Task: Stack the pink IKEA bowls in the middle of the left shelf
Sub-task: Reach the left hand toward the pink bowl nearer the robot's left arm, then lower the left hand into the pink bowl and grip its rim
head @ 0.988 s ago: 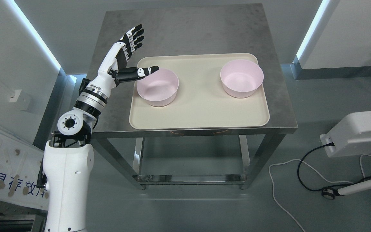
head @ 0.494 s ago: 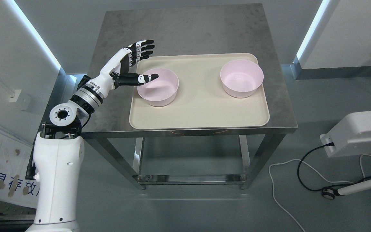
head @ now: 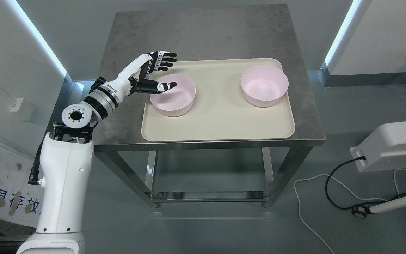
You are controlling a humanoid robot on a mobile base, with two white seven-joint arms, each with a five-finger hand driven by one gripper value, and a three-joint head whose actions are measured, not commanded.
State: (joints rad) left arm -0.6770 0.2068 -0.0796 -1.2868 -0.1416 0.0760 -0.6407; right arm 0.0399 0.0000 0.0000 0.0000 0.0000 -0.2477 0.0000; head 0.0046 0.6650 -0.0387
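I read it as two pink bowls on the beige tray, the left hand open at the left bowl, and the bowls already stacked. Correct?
Not quite. The head view shows the bowls still apart: the left bowl and the right bowl sit separately on the beige tray. The rest holds: the left hand is open at the left bowl.

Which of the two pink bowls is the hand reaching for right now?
The pink bowl on the left side of the beige tray: the left hand has its thumb over that rim. The right pink bowl stands alone, untouched.
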